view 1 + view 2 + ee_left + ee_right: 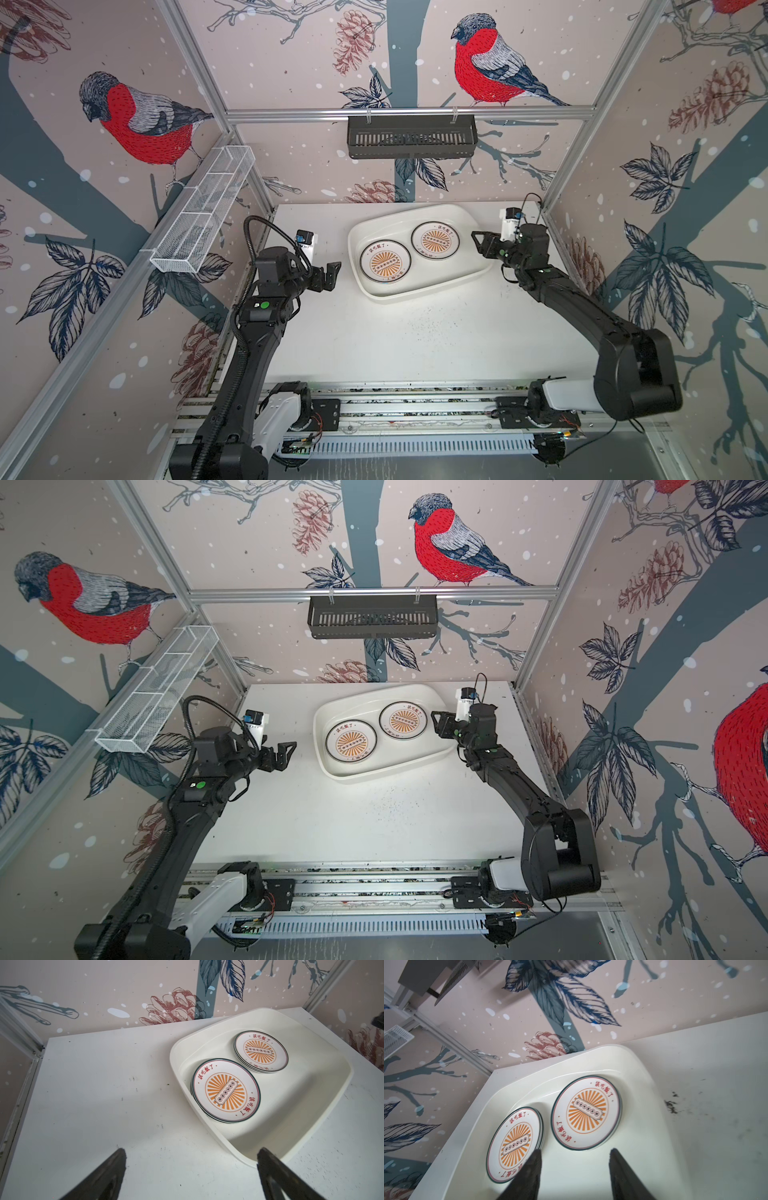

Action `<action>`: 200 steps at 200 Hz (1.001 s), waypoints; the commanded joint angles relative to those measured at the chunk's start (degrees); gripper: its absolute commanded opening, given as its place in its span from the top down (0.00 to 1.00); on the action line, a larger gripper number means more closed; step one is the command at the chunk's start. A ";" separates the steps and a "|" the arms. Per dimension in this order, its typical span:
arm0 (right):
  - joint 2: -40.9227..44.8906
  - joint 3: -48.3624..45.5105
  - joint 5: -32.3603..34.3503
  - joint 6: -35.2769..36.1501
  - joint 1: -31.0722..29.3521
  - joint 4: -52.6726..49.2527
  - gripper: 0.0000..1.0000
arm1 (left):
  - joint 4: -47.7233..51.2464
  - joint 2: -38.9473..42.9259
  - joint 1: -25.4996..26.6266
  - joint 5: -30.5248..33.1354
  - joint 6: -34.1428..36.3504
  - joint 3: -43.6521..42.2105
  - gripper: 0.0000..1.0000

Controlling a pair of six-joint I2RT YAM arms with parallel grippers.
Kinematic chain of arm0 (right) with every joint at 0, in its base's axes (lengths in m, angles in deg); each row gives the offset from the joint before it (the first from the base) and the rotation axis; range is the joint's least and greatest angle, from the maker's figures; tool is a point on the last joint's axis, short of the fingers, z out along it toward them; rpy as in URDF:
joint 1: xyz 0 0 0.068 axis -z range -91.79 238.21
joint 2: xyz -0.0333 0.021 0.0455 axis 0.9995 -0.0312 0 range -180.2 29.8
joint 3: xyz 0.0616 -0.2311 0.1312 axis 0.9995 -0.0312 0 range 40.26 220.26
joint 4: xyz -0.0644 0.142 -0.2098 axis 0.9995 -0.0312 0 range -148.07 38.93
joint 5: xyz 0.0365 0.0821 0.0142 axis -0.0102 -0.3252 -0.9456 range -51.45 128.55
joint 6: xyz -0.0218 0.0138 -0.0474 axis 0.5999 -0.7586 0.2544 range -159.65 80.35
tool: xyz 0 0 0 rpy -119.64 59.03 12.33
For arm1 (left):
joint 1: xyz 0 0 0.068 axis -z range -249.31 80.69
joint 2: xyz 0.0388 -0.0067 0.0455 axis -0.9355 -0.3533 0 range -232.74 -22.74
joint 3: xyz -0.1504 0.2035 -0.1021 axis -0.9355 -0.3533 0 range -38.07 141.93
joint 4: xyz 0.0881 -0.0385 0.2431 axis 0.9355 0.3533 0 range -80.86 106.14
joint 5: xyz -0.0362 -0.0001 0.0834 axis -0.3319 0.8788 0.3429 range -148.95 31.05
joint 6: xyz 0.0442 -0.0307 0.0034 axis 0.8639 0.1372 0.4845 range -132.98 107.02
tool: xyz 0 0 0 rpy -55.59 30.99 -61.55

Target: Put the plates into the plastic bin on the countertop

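- Sitting toward the back of the countertop [415, 345], the plastic bin [457, 266] lies at a slant, with its right end closer to the rear wall than its left end.
- All the plates in view are inside the bin, in two low stacks side by side and a little apart: a left stack [385, 261] and a right stack [435, 240].
- The top plate of each stack is face up, showing an orange sunburst and red lettering inside a thin dark rim.
- The left wrist view shows several plate edges under each top plate; the left stack [226, 1091] is close against the bin wall, and the right stack [261, 1052] lies further in.
- The left gripper [334, 270] hangs over bare countertop just left of the bin, its fingers spread wide and holding nothing.
- The right gripper [575, 1152] is at the bin's right end with its fingers apart and nothing between them; in the right wrist view they hang over the bin floor beside the stacks.
- The countertop is white, with dark specks scattered in front of the bin.
- A black slotted basket [411, 137] hangs from the rear rail, and a white wire mesh basket [203, 212] runs along the left rail.
- Wallpaper [490, 62] with red-breasted birds, pine cones and leaves covers the walls.
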 commanded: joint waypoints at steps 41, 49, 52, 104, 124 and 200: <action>9.35 -10.78 8.29 3.60 8.36 8.54 0.01 | -20.92 2.91 -0.16 12.64 -6.16 -13.41 0.03; 10.70 -12.25 10.42 4.57 8.53 9.66 0.00 | -22.86 3.00 -0.16 13.76 -6.56 -14.97 0.03; 11.20 -12.88 10.96 4.99 8.53 10.42 0.00 | -23.58 2.93 -0.17 14.20 -6.67 -15.60 0.03; 14.76 -24.64 16.62 8.61 8.65 24.67 0.01 | -41.91 1.03 -0.43 16.86 -8.64 -27.47 0.03; 14.30 -26.76 19.05 10.36 8.85 26.07 0.00 | -52.94 -0.24 -0.36 16.88 -8.40 -32.88 0.03; 13.10 -39.23 32.32 12.27 8.87 44.46 0.01 | -81.45 -12.61 -1.66 20.17 -8.04 -41.22 0.02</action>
